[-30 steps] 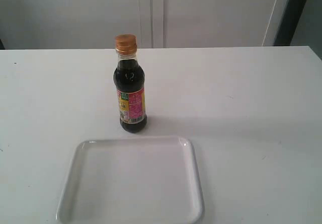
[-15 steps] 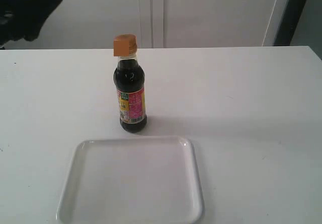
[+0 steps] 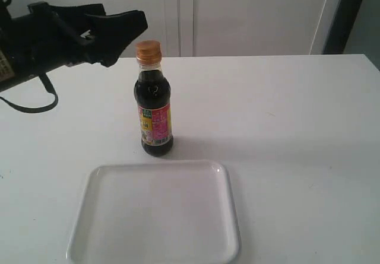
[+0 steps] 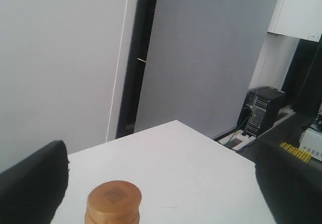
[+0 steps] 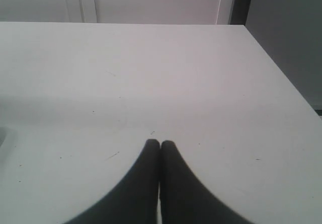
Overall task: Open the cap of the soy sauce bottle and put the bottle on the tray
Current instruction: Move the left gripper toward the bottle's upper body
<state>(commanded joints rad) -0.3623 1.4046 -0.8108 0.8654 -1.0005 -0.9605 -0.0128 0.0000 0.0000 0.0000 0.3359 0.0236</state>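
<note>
the soy sauce bottle [image 3: 155, 107] stood mid-table behind the tray [image 3: 228, 207]. the left gripper [image 4: 161, 183], jaws wide apart, should center on the cap [image 3: 148, 51] first. the right gripper's [image 5: 160, 146] jaws were pressed together.

1. My left arm [image 3: 35, 50] is matte black throughout, with a blocky, angular housing.
2. A thin black cable [image 3: 32, 101] hangs in a loop beneath that arm.
3. A small yellowish marking sits on the arm body at the frame edge; its text is unreadable.
4. My left gripper [image 3: 127, 29] has long, flat, black fingers tapering to blunt tips.
5. In the left wrist view, my fingers [image 4: 32, 186] appear as broad, dark, featureless slabs.
6. My right gripper [image 5: 160, 146] shows two black fingers [image 5: 146, 183] with rounded tips and smooth curved outer edges; no screws or markings visible.
</note>
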